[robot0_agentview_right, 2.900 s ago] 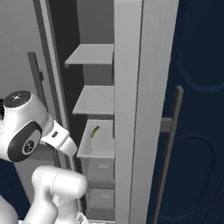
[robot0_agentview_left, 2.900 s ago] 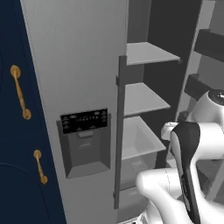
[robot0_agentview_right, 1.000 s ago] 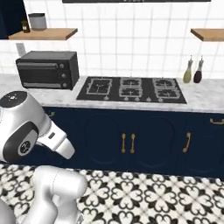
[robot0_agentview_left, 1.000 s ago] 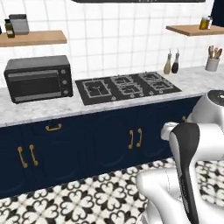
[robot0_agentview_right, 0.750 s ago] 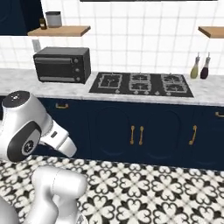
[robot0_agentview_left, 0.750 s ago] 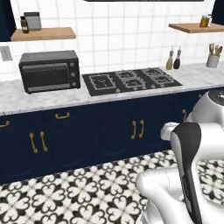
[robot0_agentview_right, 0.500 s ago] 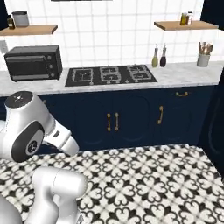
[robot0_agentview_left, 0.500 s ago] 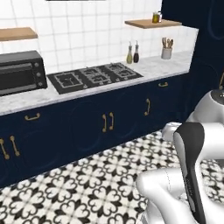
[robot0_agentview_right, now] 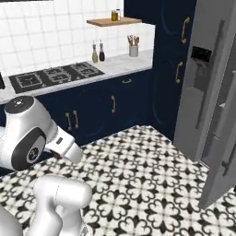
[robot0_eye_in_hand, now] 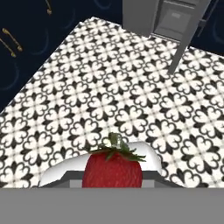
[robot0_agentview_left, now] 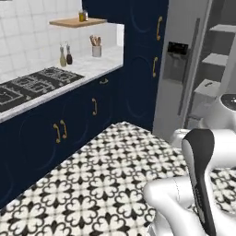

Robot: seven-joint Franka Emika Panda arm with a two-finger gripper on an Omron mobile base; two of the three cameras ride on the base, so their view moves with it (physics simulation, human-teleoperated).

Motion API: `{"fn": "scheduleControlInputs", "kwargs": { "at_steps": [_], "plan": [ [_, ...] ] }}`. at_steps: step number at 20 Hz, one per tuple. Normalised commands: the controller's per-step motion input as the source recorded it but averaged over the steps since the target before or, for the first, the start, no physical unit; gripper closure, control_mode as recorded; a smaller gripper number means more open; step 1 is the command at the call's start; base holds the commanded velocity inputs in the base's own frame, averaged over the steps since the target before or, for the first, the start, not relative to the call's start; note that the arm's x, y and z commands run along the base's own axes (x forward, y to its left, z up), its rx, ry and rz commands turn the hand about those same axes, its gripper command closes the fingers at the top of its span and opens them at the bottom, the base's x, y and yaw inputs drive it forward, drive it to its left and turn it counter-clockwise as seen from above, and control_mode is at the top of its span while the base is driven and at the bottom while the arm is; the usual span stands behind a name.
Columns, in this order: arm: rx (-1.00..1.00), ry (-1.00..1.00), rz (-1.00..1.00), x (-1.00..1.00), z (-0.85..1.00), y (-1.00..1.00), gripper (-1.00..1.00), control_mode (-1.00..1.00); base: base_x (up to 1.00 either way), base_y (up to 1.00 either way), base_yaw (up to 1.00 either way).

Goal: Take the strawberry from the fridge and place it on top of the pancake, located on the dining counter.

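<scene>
Strawberry [robot0_eye_in_hand: 113, 169] is being gripped low in the gripper [robot0_eye_in_hand: 113, 177] – tucked close for carrying. Patterned floor [robot0_eye_in_hand: 131, 87] is being looked down on; beyond, the fridge [robot0_agentview_right: 208, 87] is standing open – dining counter and pancake unseen.

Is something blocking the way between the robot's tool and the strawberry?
No. In the hand view the strawberry already sits right at the tool, which is shut on it, so nothing comes between them. Beyond it lies patterned floor, with the open fridge farther off.

Black-and-white patterned floor tiles [robot0_agentview_left: 106, 184] meet navy cabinets [robot0_agentview_right: 101, 108] below white wall tiles [robot0_agentview_right: 50, 34].
</scene>
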Motion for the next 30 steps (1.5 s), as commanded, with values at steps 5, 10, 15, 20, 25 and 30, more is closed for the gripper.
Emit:
{"fn": "scheduleControlInputs", "kwargs": {
  "at_steps": [5,10,15,20,25,30],
  "plan": [
    [0.00,0.00,0.00,0.00,0.00,0.00,1.00,1.00,-0.66,0.00,-0.81],
    [0.00,0.00,0.00,0.00,0.00,0.00,1.00,1.00,-0.09,-0.44,-0.76],
    [0.00,0.00,0.00,0.00,0.00,0.00,1.00,1.00,0.06,-0.75,-0.73],
    [0.00,0.00,0.00,0.00,0.00,0.00,1.00,1.00,0.44,-0.70,-0.60],
    [0.00,0.00,0.00,0.00,0.00,0.00,1.00,1.00,0.84,-0.42,-0.48],
    [0.00,0.00,0.00,0.00,0.00,0.00,1.00,1.00,0.95,-0.72,-0.35]
  ]
}}
